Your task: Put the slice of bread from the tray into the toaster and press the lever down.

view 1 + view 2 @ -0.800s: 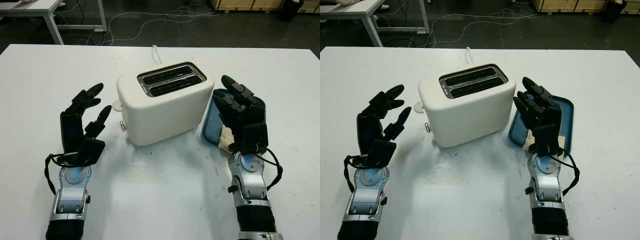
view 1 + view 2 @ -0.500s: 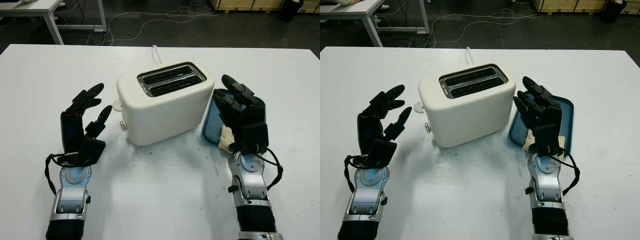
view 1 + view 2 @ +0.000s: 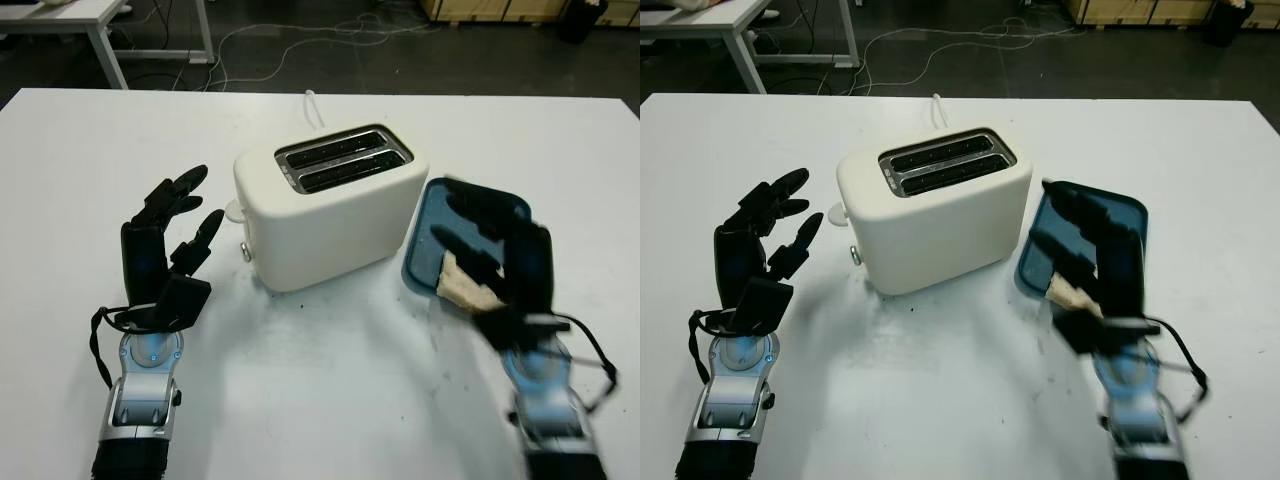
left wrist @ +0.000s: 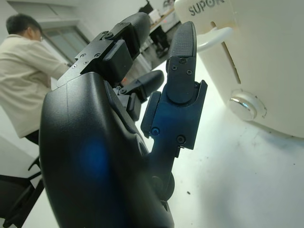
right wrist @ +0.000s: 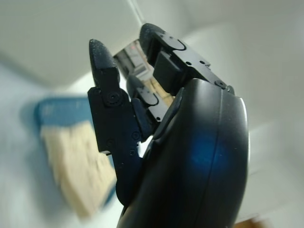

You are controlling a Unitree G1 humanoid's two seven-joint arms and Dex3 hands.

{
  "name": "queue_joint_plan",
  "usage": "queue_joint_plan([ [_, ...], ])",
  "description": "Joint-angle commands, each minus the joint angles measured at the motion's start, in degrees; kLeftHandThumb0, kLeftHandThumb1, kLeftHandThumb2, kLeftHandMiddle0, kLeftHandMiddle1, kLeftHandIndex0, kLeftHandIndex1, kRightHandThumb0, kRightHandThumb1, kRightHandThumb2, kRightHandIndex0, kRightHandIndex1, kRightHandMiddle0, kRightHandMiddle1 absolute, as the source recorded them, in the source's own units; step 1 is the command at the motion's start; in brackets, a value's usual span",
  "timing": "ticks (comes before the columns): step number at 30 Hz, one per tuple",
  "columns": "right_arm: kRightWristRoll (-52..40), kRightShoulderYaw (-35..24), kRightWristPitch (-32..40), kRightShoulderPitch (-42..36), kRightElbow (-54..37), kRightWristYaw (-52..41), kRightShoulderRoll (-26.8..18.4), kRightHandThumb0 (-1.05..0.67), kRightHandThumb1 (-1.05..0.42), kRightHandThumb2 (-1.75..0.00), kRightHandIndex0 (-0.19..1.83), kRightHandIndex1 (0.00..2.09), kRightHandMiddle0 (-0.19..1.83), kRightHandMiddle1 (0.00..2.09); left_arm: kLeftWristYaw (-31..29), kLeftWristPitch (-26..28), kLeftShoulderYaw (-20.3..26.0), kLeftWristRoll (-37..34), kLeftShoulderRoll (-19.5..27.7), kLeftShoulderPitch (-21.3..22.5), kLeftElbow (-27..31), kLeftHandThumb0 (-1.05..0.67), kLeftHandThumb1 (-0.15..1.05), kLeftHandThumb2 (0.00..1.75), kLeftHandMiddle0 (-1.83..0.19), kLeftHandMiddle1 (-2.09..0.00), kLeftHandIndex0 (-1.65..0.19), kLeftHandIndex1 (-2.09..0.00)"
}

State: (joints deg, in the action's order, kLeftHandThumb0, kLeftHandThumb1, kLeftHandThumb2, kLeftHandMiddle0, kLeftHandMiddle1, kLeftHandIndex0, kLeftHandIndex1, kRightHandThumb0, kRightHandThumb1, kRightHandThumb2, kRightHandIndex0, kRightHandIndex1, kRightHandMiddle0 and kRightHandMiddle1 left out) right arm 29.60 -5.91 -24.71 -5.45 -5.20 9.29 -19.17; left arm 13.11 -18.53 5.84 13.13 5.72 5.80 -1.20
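Centre frame, on the white table [image 3: 330, 400]: a cream two-slot toaster [image 3: 330, 215] is standing with both slots empty; a round silver knob [image 4: 243, 105] and a pale lever [image 4: 213, 38] are sitting on its left end face, and a white cord [image 3: 313, 105] is trailing off behind it. Lettering reading "SUPO" [image 4: 205, 6], cut off by the frame edge, is showing on the toaster body in the left wrist view.

Right of centre: a blue rectangular tray [image 3: 440, 215] is lying just beside the toaster, carrying the pale slice of bread [image 3: 466, 285] at its near end.

Lower right: the black right hand [image 3: 500, 255] is hovering over the tray, empty and uncurled, covering part of the bread and tray.

Lower left: the black left hand [image 3: 160, 250] is standing open, near the toaster's knob end.

Background, left wrist view: a seated person in a light shirt [image 4: 21, 80]. Upper frame: cables on a dark floor [image 3: 300, 40].
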Motion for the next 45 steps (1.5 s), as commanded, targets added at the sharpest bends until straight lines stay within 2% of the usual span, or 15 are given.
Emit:
queue_joint_plan([
  [1,3.8,-0.3,-2.8,-3.2,-2.7,1.5,-2.4,-0.45,-0.83,0.00,0.72,0.00,0.63,0.00,-0.1,-0.1,-0.2,-0.2,0.1,0.4,0.3,-0.47,0.92,0.25,-0.36,-1.04,-0.66,-0.20],
  [5,10.3,-1.0,-2.8,-7.7,-6.3,3.1,-5.2,-0.51,-0.82,0.00,0.64,0.00,0.58,0.00,0.1,-0.6,-0.2,0.1,0.2,0.7,-0.1,-0.46,0.92,0.26,-0.36,-1.05,-0.66,-0.21],
  [12,21.1,0.0,-1.3,-10.8,-5.9,9.1,-7.7,-0.53,-0.82,0.00,0.62,0.00,0.53,0.00,-0.3,-0.8,0.3,-0.7,0.6,0.8,-0.2,-0.47,0.92,0.26,-0.36,-1.06,-0.66,-0.21],
  [19,28.1,2.4,2.9,-11.5,-2.7,11.5,-9.2,-0.54,-0.83,-0.01,0.56,0.00,0.47,0.00,-0.3,-0.9,0.3,-0.5,1.0,0.8,-0.1,-0.48,0.92,0.27,-0.36,-1.07,-0.66,-0.22],
  [25,34.4,6.0,8.4,-9.2,4.0,15.5,-11.6,-0.53,-0.80,-0.01,0.56,0.00,0.47,0.00,-0.4,-1.1,0.2,-0.8,0.8,0.8,-0.1,-0.48,0.92,0.27,-0.36,-1.07,-0.66,-0.22],
  [29,37.3,8.5,12.2,-8.0,6.1,16.1,-13.7,-0.54,-0.87,-0.03,0.56,0.00,0.47,0.00,-0.5,-1.6,0.0,-1.1,0.8,0.8,-0.3,-0.47,0.92,0.26,-0.35,-1.08,-0.65,-0.22],
  [34,37.9,11.2,13.9,-6.2,9.7,19.8,-16.1,-0.52,-0.84,0.00,0.59,0.01,0.51,0.02,-0.9,-1.4,0.1,-1.1,1.0,0.6,0.0,-0.47,0.92,0.26,-0.34,-1.09,-0.65,-0.23],
  [45,38.7,14.5,18.0,-5.3,10.0,24.4,-19.6,-0.51,-0.87,0.00,0.62,0.02,0.52,0.01,-1.2,-0.7,0.1,-1.0,1.0,0.5,0.4,-0.47,0.92,0.27,-0.35,-1.09,-0.64,-0.23],
])
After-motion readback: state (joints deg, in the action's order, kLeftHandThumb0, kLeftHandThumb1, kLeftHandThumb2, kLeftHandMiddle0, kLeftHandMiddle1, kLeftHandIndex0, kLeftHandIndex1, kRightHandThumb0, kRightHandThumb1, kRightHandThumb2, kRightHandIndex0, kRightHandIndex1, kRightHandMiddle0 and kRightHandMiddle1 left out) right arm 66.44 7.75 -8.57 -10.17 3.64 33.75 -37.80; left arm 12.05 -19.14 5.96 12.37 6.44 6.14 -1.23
